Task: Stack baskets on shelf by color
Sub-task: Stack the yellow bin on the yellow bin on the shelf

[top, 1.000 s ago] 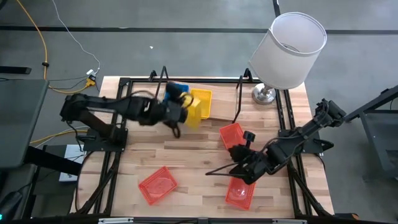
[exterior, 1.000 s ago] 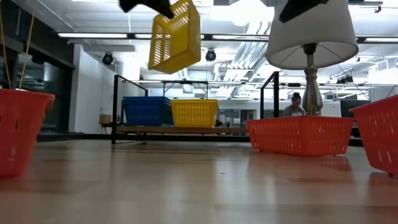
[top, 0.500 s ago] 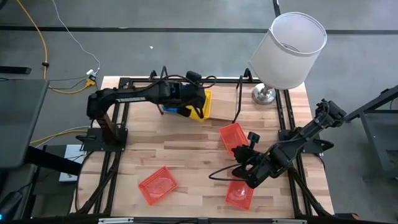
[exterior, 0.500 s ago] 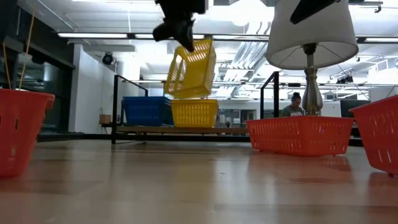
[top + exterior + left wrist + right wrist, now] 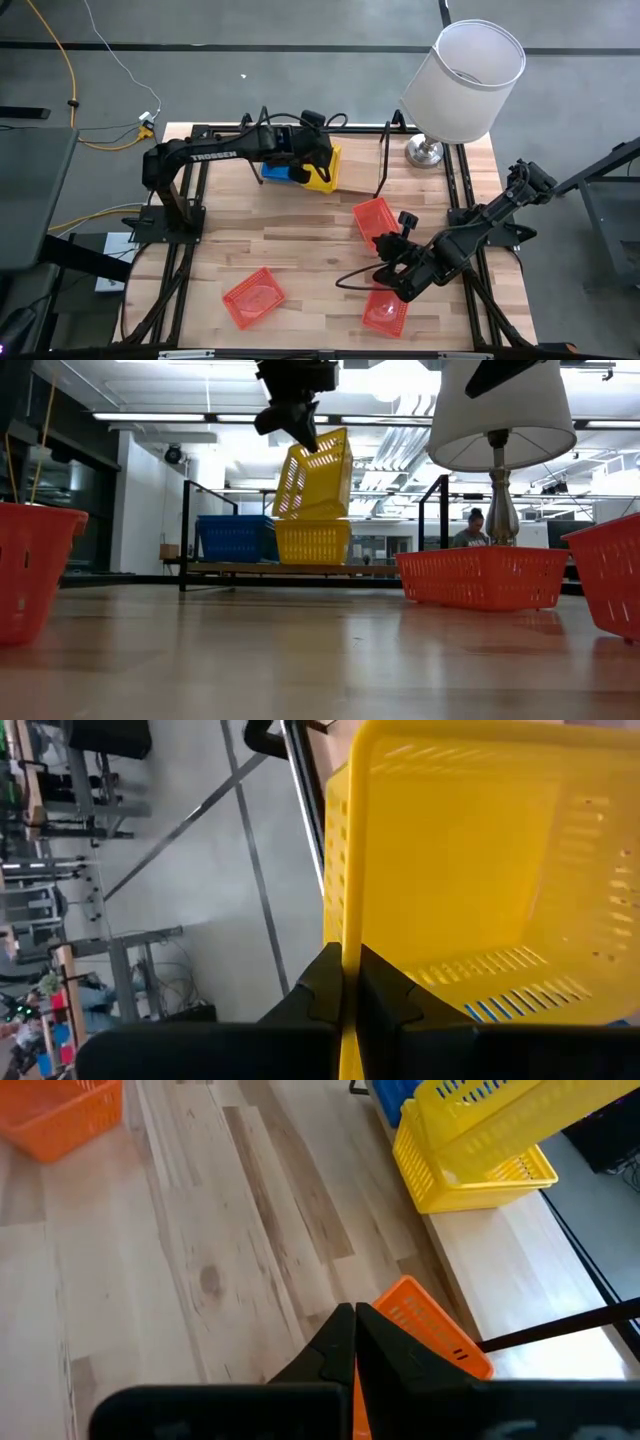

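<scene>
Left claw: the left gripper (image 5: pixel 300 422) is clamped on the rim wall of the carried yellow basket (image 5: pixel 314 478), the two fingers pinching the thin plastic edge between them, as the left wrist view shows.
Why held so: a pinch on one rim lets the basket hang tilted under the claw, its low corner touching or nearly touching the yellow basket on the shelf (image 5: pixel 312 542); I judge this slant is meant to start one end into the lower basket before the rest drops in.
Left arm pose: in the high view the left arm reaches from its base across to the shelf (image 5: pixel 360 178), forearm nearly level, wrist bent down over the yellow pair.
Neighbours on the shelf: a blue basket (image 5: pixel 236 538) stands just beside the yellow one, on the side away from the lamp (image 5: pixel 462 85); how many are nested in it I cannot tell.
Shelf space: the stretch of board nearer the lamp is bare, presumably kept for the orange baskets.
Right claw: the right gripper (image 5: pixel 392 272) has its fingers together on nothing, hanging well above the table, well apart from the shelf.
Right arm pose: folded, elbow out toward the table edge, waiting.
Orange baskets: one (image 5: pixel 374 222) lies near the shelf, one (image 5: pixel 385 310) just beyond the right claw, one (image 5: pixel 253 297) well away from the shelf; none stacked yet.
</scene>
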